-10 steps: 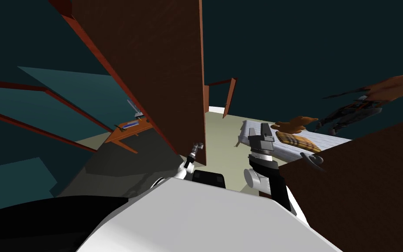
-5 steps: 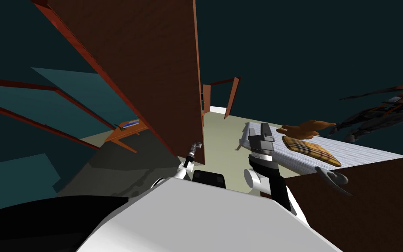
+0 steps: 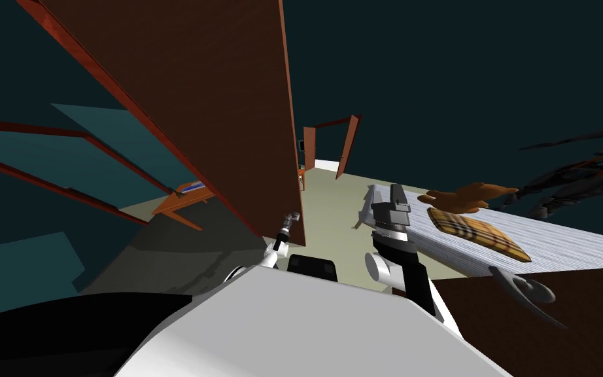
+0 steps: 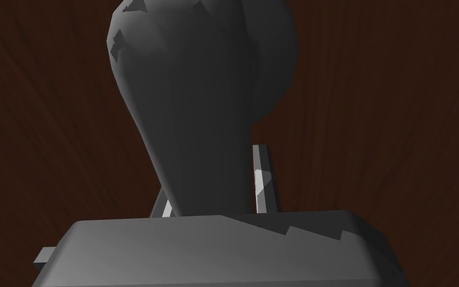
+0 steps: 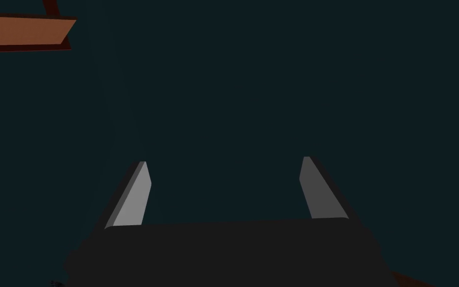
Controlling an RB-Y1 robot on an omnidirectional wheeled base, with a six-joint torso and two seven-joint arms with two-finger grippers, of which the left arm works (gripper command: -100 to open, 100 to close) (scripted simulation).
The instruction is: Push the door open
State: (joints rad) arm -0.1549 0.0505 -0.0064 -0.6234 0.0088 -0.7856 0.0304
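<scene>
change: door edge swung further left than a second ago, more bed showing past it | where: door ahead-left, ajar | left tool clamped narrow on the handle | right tool wide, idle | read: opening seems to be progressing, keep pushing

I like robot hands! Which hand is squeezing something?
The left hand, shut on the dark grey door handle; the right hand has its fingers apart, nothing between.

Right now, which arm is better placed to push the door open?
Left. The left gripper is shut on the dark grey handle, right against the brown door. The right gripper is open, out in front, holding nothing.
</scene>
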